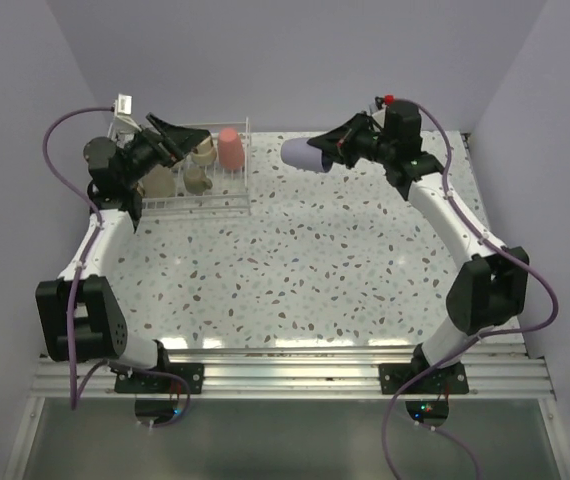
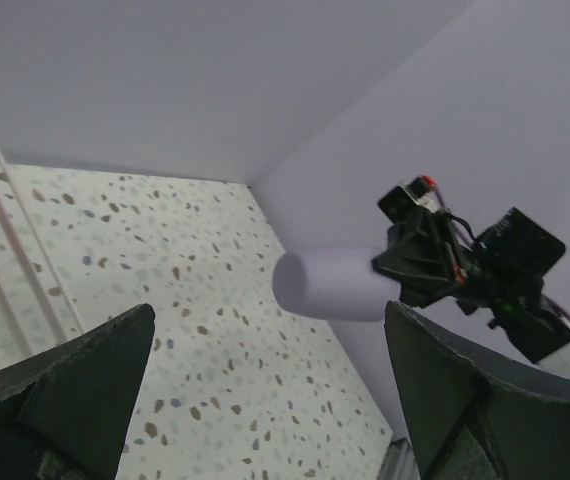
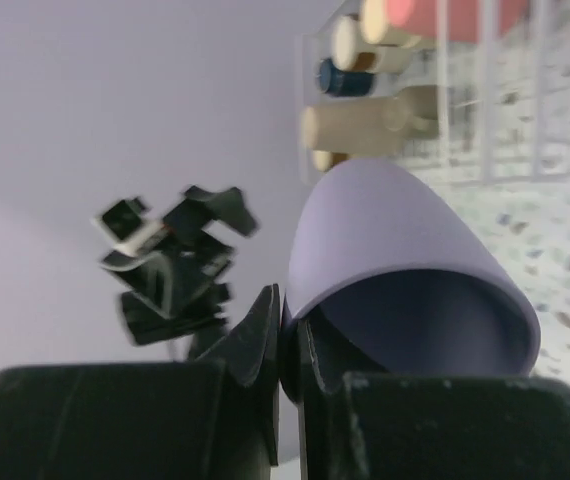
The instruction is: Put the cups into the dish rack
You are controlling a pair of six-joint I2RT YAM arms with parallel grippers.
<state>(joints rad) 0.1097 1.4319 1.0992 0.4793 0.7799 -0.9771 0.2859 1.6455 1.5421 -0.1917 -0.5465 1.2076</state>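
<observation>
My right gripper (image 1: 335,152) is pinched almost shut on the thin rim of the lavender cup (image 1: 303,153), apparently one finger inside the mouth and one outside. The cup hangs in the air on its side in the upper middle of the top view, its base pointing left toward the dish rack (image 1: 246,170) and well apart from it. My left gripper (image 1: 172,139) is spread as wide as it goes, holds nothing, and hovers over the left part of the rack.

The step in hand, as I judge it, is carrying this cup over to the rack. The hold is only a narrow bite on the edge, so I should move smoothly and avoid quick wrist turns that could twist the cup loose. I need to clear the rack's right-hand wire wall from above, then turn the mouth downward over a free slot. The pink cup (image 1: 229,148) stands at the upper right of the rack with beige cups (image 1: 203,151) to its left, so room is tight. My open left fingers are close above, and I should stay off them.

The table (image 1: 295,280) is a pale speckled top, flat, with glare along its lower edge. Plain lavender walls close in at the top, left and right of the frame.
</observation>
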